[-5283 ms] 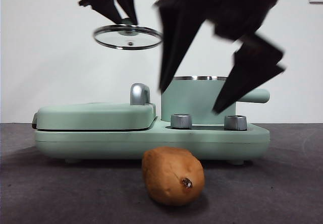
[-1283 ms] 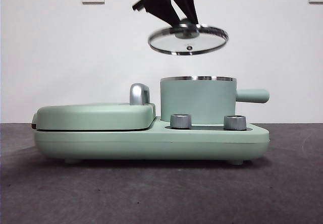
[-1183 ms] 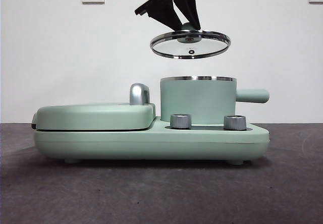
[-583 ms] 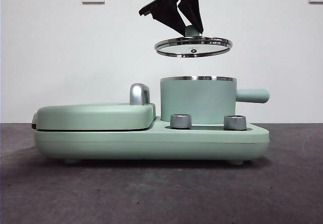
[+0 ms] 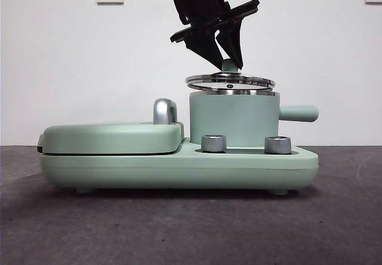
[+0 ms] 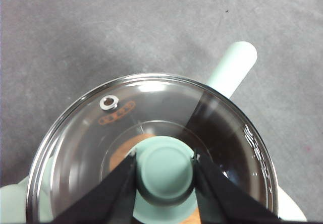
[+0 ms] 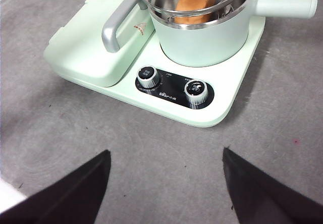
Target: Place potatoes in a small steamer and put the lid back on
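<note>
Front view: the left gripper [image 5: 228,53] descends from the top of the frame, its two black jaws clenched on the small mint-green knob [image 5: 230,66] of the round clear glass lid with a steel rim [image 5: 230,82]. The lid hangs just above the steel rim of the mint-green cylindrical steamer pot [image 5: 233,119], tilted slightly, its right edge nearest the rim; contact between lid and rim cannot be settled from this view. The pot's stubby green side handle [image 5: 298,113] projects to the right.

The pot stands on the right part of a mint-green appliance base [image 5: 179,168], behind two chrome control knobs [image 5: 213,143]. On the left part of the base lies a flat mint-green griddle cover [image 5: 112,137] with a chrome handle [image 5: 165,111]. The base rests on a dark grey table surface [image 5: 179,229].

Left wrist view: the jaws close on the knob from both sides, and orange-brown colour shows through the glass beneath it.

Right wrist view: the oval orange-brown potato [image 7: 196,1] lies inside the pot, under the lid. The right gripper [image 7: 166,183] hovers well apart from the appliance over bare table, its jaws spread wide and holding nothing.
</note>
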